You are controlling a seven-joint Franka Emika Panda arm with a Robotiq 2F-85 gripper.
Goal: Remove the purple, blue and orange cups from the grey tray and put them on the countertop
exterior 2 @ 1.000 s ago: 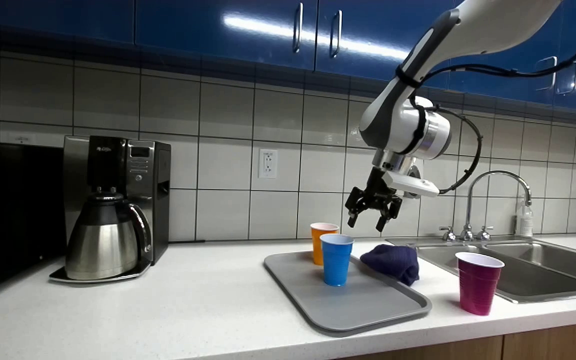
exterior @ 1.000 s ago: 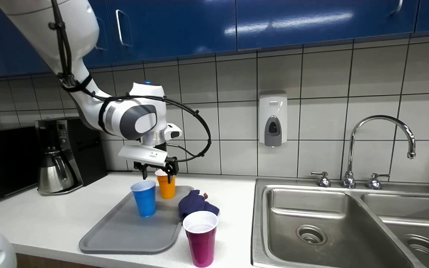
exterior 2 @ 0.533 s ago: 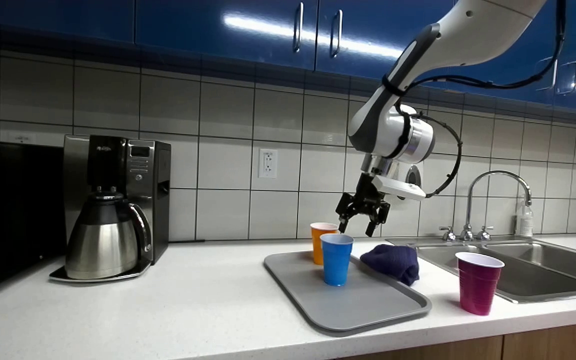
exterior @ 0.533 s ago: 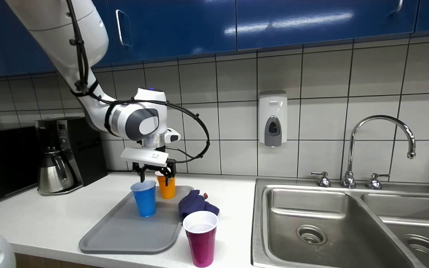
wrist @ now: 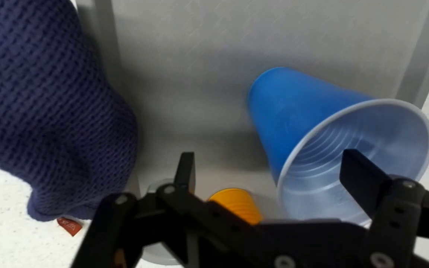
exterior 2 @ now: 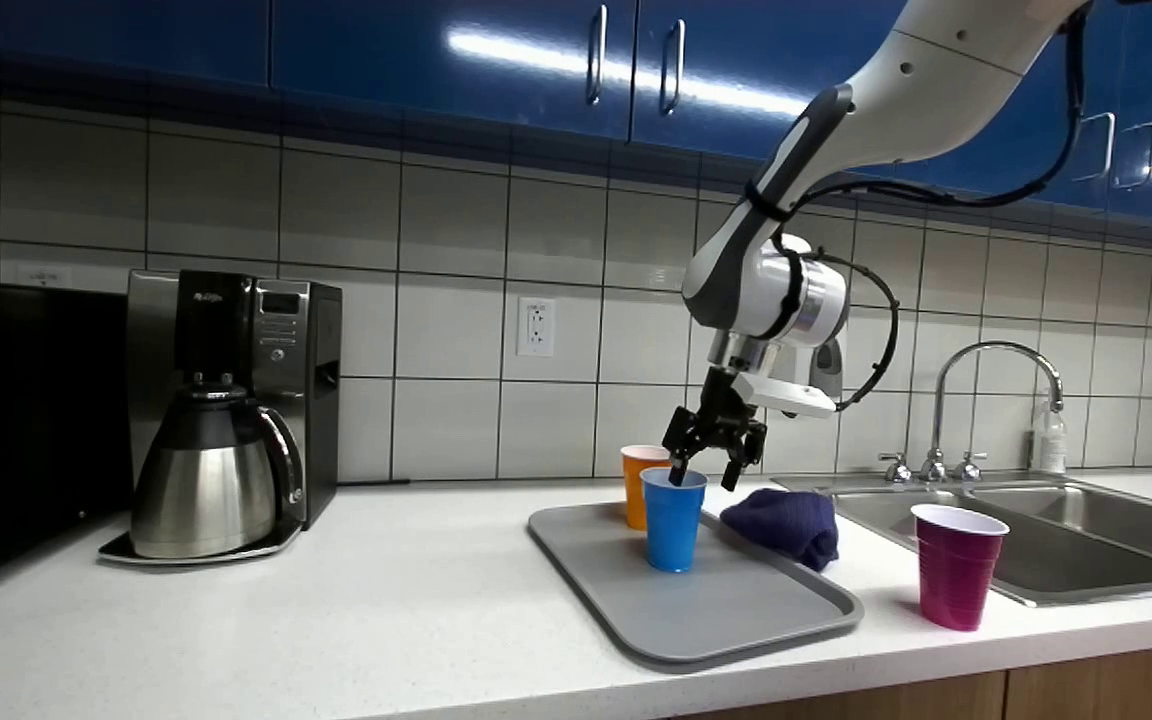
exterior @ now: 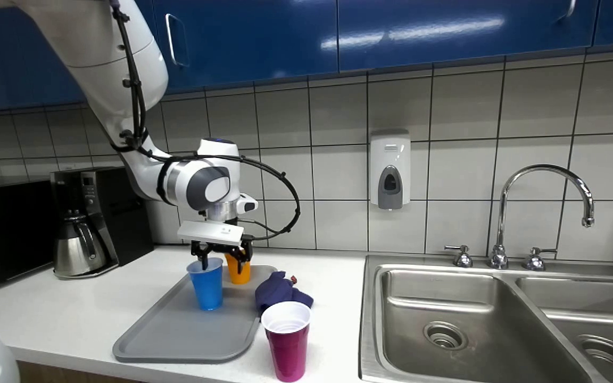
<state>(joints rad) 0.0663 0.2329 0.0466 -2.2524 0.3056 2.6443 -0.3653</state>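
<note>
Closest to the blue cup point(wrist: 300, 115), the fingers point(wrist: 363, 178) stand wide apart, holding nothing: one tip over its mouth, above or inside I cannot tell, the other outside its wall. Coming down askew could catch the rim and tip it; a hard squeeze could crumple it. It and, behind it in both exterior views, the orange cup point(exterior 2: 633, 490) stand on the grey tray point(exterior 2: 746, 610); a sideways swing could knock the latter cup. Farther from it, the dark cloth point(wrist: 54, 111) could snag the outer tip. Farthest, the purple cup point(exterior 2: 956, 578) already stands on the bench point(exterior 2: 356, 620), at little risk.
</note>
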